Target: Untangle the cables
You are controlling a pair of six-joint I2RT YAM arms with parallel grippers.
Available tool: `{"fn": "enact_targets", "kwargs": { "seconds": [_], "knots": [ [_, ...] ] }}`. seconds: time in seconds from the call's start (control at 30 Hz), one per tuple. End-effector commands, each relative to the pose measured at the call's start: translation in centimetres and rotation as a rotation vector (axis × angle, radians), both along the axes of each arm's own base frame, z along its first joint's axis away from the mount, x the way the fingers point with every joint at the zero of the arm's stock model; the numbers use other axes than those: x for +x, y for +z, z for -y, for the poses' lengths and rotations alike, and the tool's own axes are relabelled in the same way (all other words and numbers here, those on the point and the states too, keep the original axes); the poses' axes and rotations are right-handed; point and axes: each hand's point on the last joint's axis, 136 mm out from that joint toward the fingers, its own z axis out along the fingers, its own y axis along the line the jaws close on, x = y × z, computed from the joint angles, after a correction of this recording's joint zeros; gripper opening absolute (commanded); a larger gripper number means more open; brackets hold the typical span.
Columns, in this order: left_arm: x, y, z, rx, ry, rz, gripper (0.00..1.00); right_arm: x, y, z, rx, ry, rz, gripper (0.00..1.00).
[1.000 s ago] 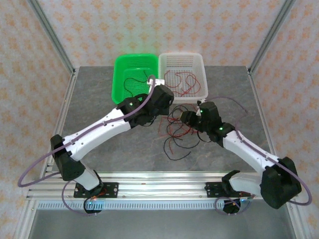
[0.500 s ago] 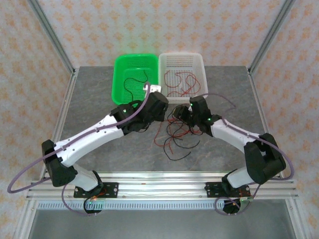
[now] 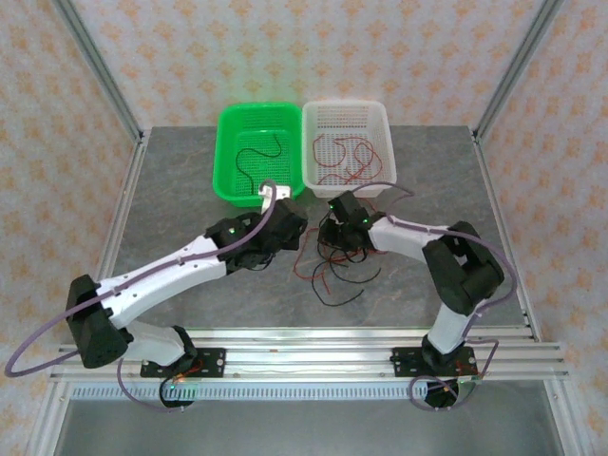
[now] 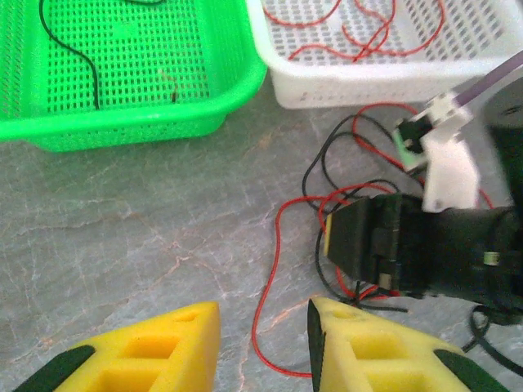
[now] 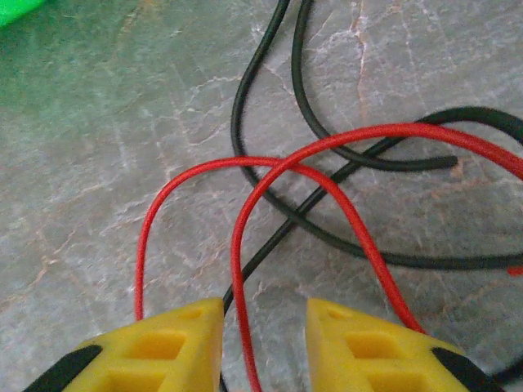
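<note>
Top view: left arm [image 3: 252, 237] and right arm [image 3: 353, 220] cover part of the cables [image 3: 328, 275]; crossings are too fine to trace. Left wrist view: green basket [image 4: 122, 114] and white basket [image 4: 368, 82] are cropped at the top edge; the right arm is blurred. Right wrist view: a red cable [image 5: 236, 269] exits the bottom edge.

The cables [image 3: 332, 256] lie on the bench [image 3: 180, 209] just before the right basket [image 3: 389, 142], left gripper [image 4: 263, 325] at their left, right gripper [image 5: 263, 320] over them. Left basket [image 3: 224, 152] sits alongside, more cables in both.
</note>
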Motion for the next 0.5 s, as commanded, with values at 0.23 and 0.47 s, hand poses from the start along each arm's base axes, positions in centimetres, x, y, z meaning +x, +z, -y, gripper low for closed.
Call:
{"fn": "enact_targets", "kwargs": {
  "seconds": [0.23,0.47],
  "knots": [
    [-0.2,0.1,-1.0,-0.047,0.034,0.019,0.35,1.9,0.5,-1.7,-0.039,0.023,0.05,0.29],
    [-0.2,0.1,-0.9,-0.047,0.029,0.015,0.35,2.2,-0.1,-1.0,-0.082,0.005,0.05,0.29]
  ]
}}
